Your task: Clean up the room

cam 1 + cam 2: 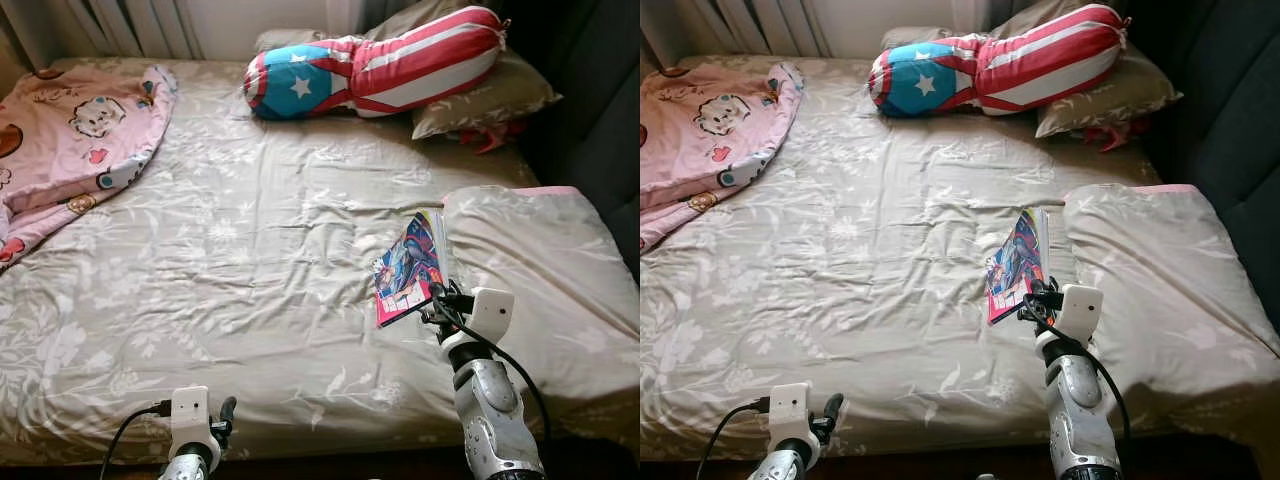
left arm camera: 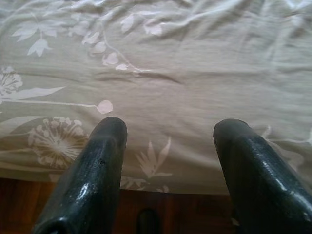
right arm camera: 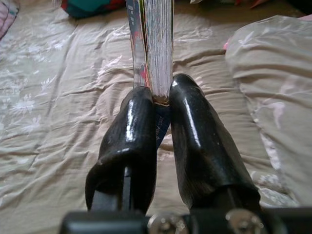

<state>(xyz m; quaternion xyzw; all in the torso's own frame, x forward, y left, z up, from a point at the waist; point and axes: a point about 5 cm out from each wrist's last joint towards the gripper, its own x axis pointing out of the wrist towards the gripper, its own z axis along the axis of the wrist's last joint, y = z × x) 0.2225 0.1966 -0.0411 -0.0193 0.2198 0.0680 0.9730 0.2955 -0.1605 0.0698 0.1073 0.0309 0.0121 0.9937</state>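
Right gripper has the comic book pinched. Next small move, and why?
Probably carry it away. The right gripper is shut on the comic book by its edge, held tilted high above the floral bedsheet; the left gripper hangs open, idle.

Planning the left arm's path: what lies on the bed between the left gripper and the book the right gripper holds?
Just bare floral sheet, per the left eye view. Left gripper is open at the bed's near edge; right gripper clamps the book.

Matt, creased floral cloth covers the bed [image 1: 250,260]; the comic book [image 1: 408,268] has a glossy paper cover; the right pincer [image 3: 163,105] fingers are shiny black plastic.
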